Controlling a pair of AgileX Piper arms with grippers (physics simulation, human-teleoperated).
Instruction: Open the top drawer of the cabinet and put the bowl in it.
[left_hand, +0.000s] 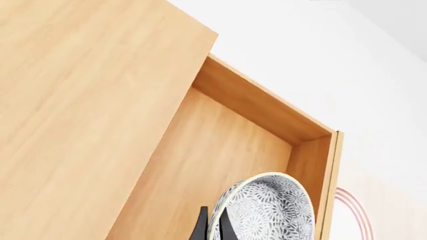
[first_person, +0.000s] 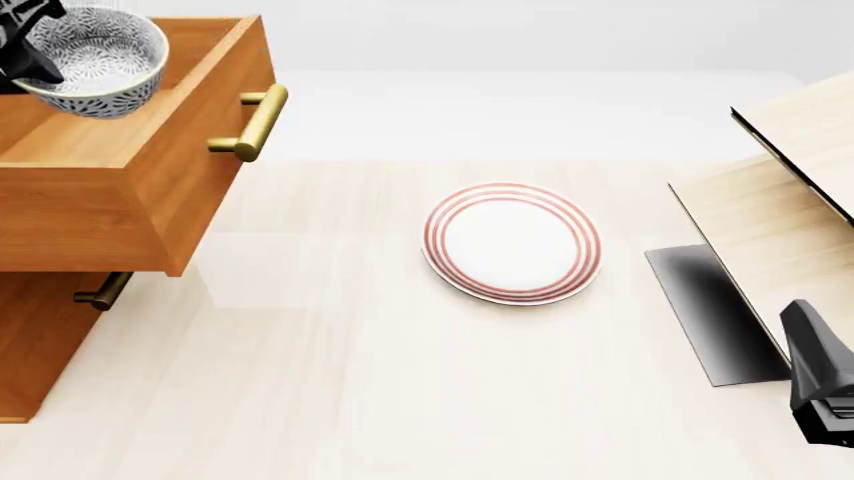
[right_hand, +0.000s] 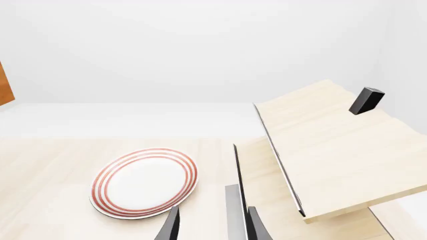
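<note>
The cabinet (first_person: 40, 350) stands at the left edge of the front view, and its top drawer (first_person: 200, 160) is pulled out with the brass handle (first_person: 254, 122) facing the table. The speckled bowl (first_person: 96, 62) hangs tilted over the open drawer, with my left gripper (first_person: 24, 50) shut on its rim. In the left wrist view the fingers (left_hand: 200, 227) pinch the bowl (left_hand: 267, 210) above the drawer's bare wooden floor (left_hand: 213, 150). My right gripper (right_hand: 213, 210) is open and holds nothing, low at the front right of the table.
A white plate with red rings (first_person: 511, 242) lies mid-table, also seen as the plate (right_hand: 143, 182) ahead of my right gripper. A pale wooden box (first_person: 787, 200) with a raised lid stands at the right. A lower drawer handle (first_person: 100, 292) sticks out under the open drawer.
</note>
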